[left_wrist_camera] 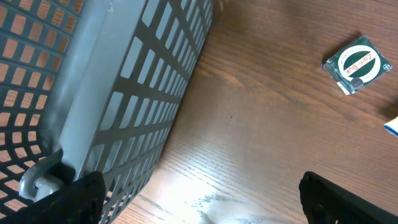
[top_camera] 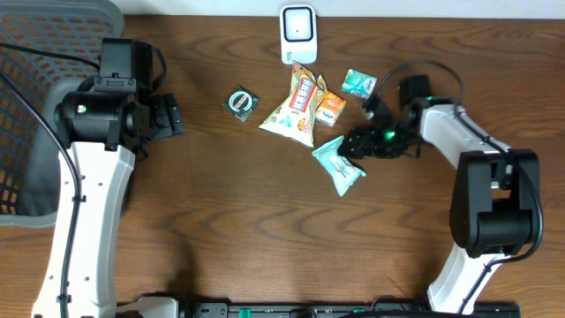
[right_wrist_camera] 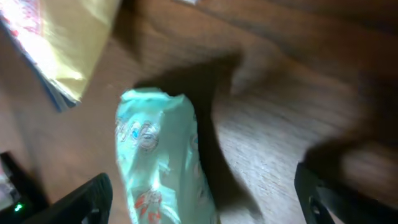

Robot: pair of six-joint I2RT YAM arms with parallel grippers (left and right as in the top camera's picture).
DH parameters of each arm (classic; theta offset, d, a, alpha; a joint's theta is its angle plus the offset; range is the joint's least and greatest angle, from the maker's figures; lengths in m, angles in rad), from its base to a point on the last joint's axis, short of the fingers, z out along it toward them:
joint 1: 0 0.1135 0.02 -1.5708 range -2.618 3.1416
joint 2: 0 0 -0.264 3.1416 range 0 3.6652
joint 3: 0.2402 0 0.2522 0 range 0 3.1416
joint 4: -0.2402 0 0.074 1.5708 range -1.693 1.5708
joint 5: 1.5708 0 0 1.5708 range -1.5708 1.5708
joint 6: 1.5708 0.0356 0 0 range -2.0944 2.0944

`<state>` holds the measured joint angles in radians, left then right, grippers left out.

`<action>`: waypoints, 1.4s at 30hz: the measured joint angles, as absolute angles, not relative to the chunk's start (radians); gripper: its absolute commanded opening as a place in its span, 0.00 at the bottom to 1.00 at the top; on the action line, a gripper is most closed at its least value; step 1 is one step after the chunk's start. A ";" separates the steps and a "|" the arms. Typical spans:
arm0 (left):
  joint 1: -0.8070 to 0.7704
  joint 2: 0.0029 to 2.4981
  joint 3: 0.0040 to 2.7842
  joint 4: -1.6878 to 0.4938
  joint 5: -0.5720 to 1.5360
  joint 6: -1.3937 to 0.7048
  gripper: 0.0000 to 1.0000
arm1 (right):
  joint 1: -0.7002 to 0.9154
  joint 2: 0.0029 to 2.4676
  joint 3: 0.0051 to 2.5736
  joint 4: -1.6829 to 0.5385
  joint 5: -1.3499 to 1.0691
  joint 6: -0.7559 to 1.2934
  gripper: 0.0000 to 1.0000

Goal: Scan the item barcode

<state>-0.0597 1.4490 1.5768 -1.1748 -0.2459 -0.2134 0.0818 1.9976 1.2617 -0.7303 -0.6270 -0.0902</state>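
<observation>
A mint-green packet lies on the wooden table, right of centre. My right gripper hovers at its upper right end, open. In the right wrist view the packet sits between the widely spread fingers, close to the left finger and far from the right one; neither presses it. A white scanner stands at the table's far edge. My left gripper is open at the left, next to the basket, holding nothing; in its wrist view the gripper has bare wood and part of the basket's mesh wall between its jaws.
A grey mesh basket fills the left edge, and its wall is close beside the left fingers. A yellow snack bag, an orange packet, a teal packet and a square green item lie below the scanner.
</observation>
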 measured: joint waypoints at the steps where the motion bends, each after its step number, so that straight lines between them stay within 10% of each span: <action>1: -0.060 1.449 1.577 -1.174 -0.246 -0.213 0.98 | 0.091 1.994 1.245 -0.704 -0.638 -0.080 0.82; 3: -0.060 1.449 1.577 -1.175 -0.246 -0.213 0.98 | 0.110 1.980 1.219 -0.662 -0.638 -0.064 0.73; 9: -0.060 1.449 1.577 -1.174 -0.246 -0.213 0.98 | 0.176 1.979 1.159 -0.646 -0.647 -0.039 0.01; 17: -0.060 1.449 1.577 -1.174 -0.246 -0.213 0.98 | 0.209 1.982 1.219 -0.737 -0.577 0.030 0.01; 31: -0.060 1.449 1.577 -1.174 -0.246 -0.213 0.98 | 0.414 1.903 1.373 -0.883 0.452 0.223 0.01; 42: -0.060 1.449 1.577 -1.174 -0.246 -0.213 0.98 | 0.524 2.045 1.285 -0.827 0.757 0.253 0.02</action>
<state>-0.0597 1.4490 1.5768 -1.1744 -0.2462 -0.2134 0.5243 2.0449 1.2854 -0.8268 0.7574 0.2527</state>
